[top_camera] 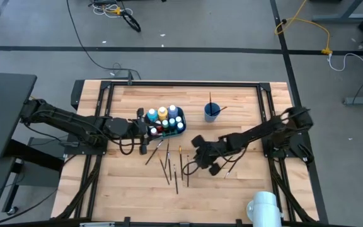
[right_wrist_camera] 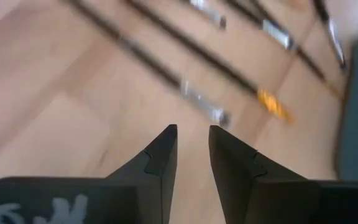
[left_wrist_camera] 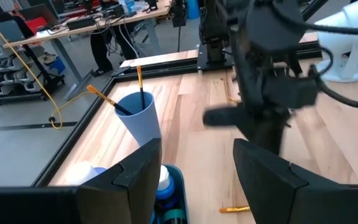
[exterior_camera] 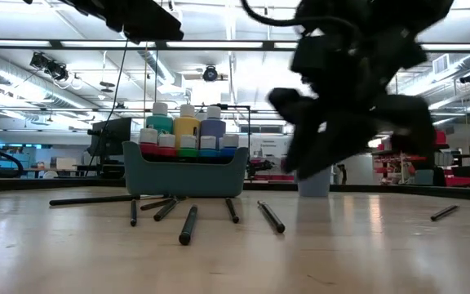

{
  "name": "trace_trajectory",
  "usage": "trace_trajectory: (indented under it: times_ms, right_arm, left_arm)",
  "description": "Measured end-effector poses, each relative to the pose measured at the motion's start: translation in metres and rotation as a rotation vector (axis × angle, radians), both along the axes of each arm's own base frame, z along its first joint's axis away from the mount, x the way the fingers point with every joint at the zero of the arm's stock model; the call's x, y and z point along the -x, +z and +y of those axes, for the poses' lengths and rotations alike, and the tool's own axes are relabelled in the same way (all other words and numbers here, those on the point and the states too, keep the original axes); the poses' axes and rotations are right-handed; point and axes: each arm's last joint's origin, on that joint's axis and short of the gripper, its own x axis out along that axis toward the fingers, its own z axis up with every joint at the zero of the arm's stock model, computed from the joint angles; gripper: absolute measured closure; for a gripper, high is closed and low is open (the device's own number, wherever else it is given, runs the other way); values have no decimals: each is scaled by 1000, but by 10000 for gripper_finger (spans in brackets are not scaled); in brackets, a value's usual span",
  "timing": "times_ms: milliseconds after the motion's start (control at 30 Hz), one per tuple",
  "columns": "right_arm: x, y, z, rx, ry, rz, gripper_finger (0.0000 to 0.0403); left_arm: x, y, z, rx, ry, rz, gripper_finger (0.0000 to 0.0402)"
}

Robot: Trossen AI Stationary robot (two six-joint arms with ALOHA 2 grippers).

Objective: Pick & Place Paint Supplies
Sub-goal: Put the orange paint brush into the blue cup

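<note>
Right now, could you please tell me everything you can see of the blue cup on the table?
The blue cup is a plain, smooth, plastic-looking tumbler, wider at its rim than at its base. It stands upright on the wooden table, apart from the teal bin of paint bottles and from both arms. Two paintbrushes lean inside it, their orange-tipped ends above the rim. Nothing else touches it.

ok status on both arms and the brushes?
Left gripper open beside teal bin of paint bottles. Right gripper ajar, empty, above loose paintbrushes. Two brushes in blue cup. Nothing blocking.
</note>
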Motion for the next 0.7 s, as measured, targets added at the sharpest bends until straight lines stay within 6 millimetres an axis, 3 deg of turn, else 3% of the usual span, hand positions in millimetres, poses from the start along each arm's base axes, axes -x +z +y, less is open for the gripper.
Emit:
trace_trajectory:
  times_ms: [100,367,533,700]
  right_arm:
    - [21,13,2,10,-46,127,307]
    - [70,23,14,-236,-359,552,307]
    - [105,9,19,-124,-463,802,307]
    - [120,-4,15,3,-515,803,307]
  left_arm:
    - [0,-1,0,-2,0,10,191]
    - [0,-1,0,24,8,6,191]
    - [0,-1,0,42,13,6,191]
    - [0,-1,0,47,14,5,191]
